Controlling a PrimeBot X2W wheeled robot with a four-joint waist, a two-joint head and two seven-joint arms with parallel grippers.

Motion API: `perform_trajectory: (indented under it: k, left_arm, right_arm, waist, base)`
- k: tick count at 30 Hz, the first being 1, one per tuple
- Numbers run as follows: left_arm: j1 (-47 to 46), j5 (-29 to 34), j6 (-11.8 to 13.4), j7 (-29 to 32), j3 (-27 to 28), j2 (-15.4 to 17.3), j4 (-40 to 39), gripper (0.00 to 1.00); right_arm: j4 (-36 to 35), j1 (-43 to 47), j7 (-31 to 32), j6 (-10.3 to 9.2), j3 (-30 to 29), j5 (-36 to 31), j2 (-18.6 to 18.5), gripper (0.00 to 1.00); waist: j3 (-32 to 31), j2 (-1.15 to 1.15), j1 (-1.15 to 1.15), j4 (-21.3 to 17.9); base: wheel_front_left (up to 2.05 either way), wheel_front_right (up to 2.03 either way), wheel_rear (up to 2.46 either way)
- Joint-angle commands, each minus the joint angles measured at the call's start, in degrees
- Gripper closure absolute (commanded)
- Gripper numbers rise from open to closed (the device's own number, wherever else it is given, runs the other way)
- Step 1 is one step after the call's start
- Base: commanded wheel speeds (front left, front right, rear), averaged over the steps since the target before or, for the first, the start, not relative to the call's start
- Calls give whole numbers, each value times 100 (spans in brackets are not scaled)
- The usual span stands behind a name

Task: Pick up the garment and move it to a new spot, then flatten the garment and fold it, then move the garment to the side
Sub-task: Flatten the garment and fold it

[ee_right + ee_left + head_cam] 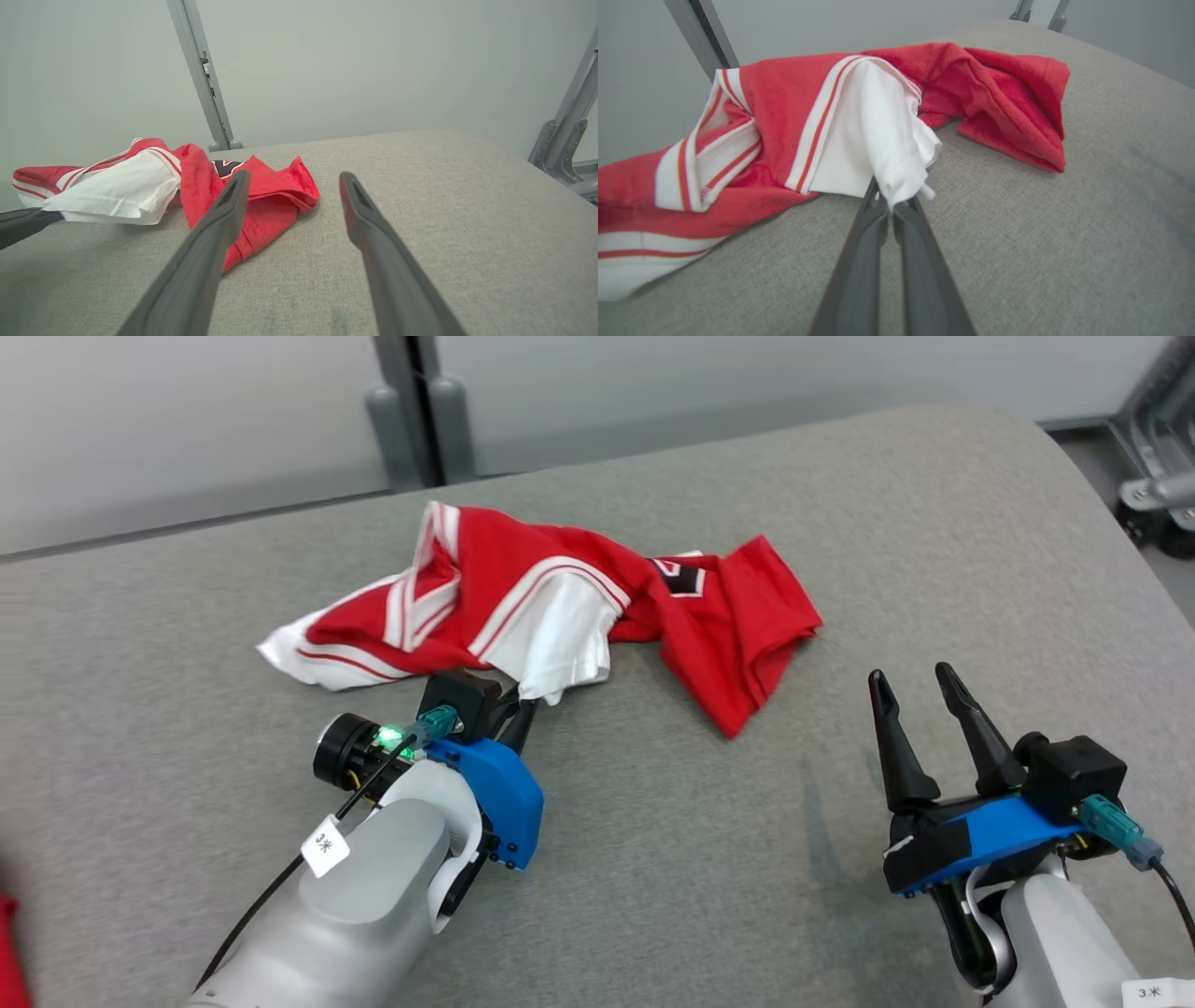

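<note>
Pinching white edge of red garment [560, 607] with left end effector [525, 707], mid-frame, on grey cloth desk [653, 859]; right end effector [913, 677] spread, lower right; pale wall [187, 420] above.

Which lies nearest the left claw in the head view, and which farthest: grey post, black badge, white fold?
1. White fold, pinched in the shut left claw.
2. Black badge, farther right and back.
3. Grey post, at the far back.
</note>
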Motion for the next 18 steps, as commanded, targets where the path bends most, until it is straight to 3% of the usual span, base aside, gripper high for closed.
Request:
perform_trajectory:
  k: [1,5,9,13,18]
  left_arm:
    - [4,-30,-26,-56,16,4,-10,100]
    - [143,-21,-84,-46,-59,47,-190,100]
    - [327,-61,-46,164,-119,286,-628,100]
    - [634,-156,97,575,-158,726,-1338,100]
    - [1136,-245,571,1124,-179,1502,-2527,100]
  right_arm:
    - [17,60,-20,1,4,-28,-43,0]
    - [42,131,-20,1,4,-43,-109,0]
    - [68,217,-20,1,-32,-57,-190,0]
    - [90,293,-20,1,-122,-53,-299,0]
    - [96,331,-20,1,-235,-96,-382,0]
  waist:
    - [-44,0,0,85]
    - [-258,0,0,480]
    - [-432,0,0,911]
    - [-530,0,0,1327]
    - [-593,0,0,1668]
  base:
    - [0,0,0]
    - [0,0,0]
    - [0,0,0]
    - [0,0,0]
    - [0,0,0]
